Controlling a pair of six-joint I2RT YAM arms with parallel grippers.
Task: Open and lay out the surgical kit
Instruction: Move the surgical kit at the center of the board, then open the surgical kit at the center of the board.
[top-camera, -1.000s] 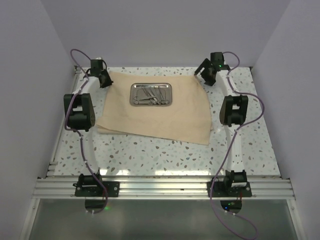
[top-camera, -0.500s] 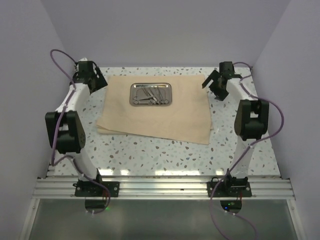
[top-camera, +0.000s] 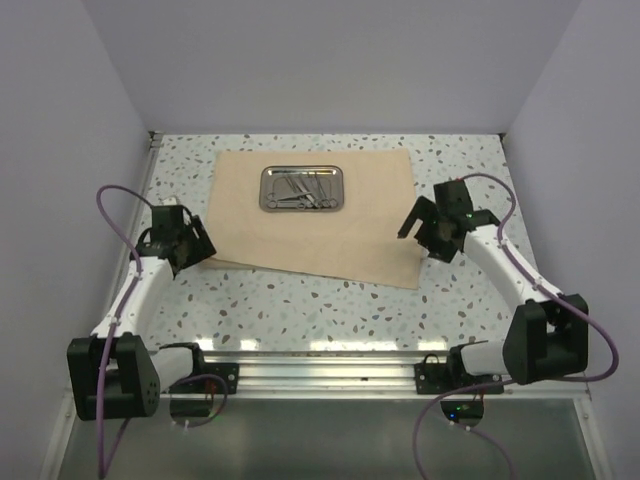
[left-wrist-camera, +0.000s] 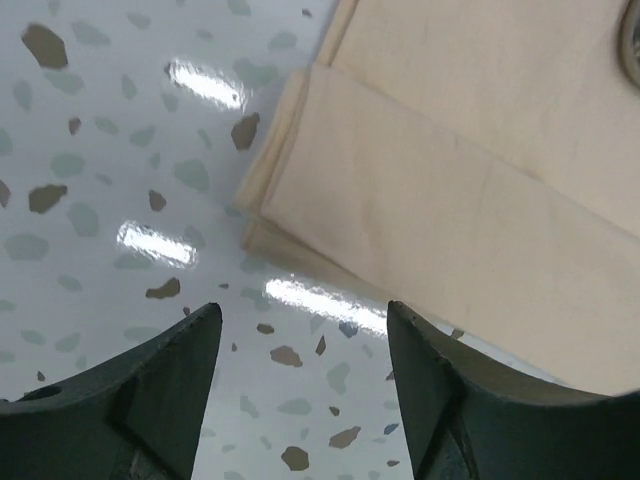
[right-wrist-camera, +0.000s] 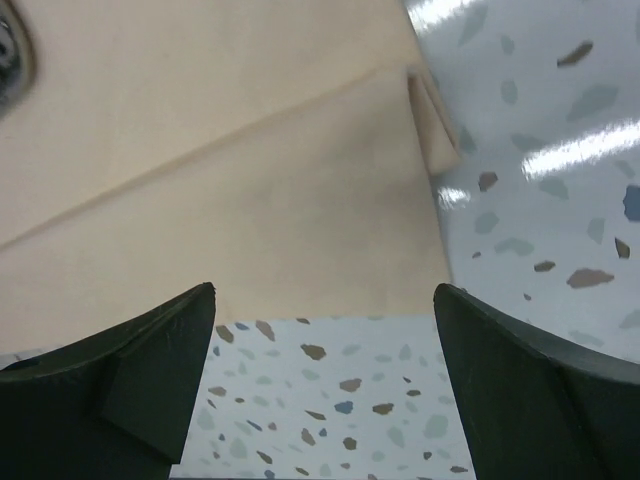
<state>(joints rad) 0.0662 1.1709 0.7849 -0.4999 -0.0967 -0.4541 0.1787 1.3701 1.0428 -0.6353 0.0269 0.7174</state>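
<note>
Spread wide and empty, the left gripper (top-camera: 188, 246) and right gripper (top-camera: 421, 226) hang at the near corners of the cloth wrap (top-camera: 320, 225), which lies toward the table's (top-camera: 330, 305) far edge, long axis left-right (steel tray (top-camera: 303, 188) on its far half), its doubled near fold just ahead of both.

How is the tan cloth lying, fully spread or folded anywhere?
Mostly spread, not fully: the cloth lies flat under the tray, but both wrist views show a folded-over flap and stacked layers along its near edge.

Speckled table (top-camera: 300, 300), tan cloth wrap (top-camera: 330, 235) spread across its far half
</note>
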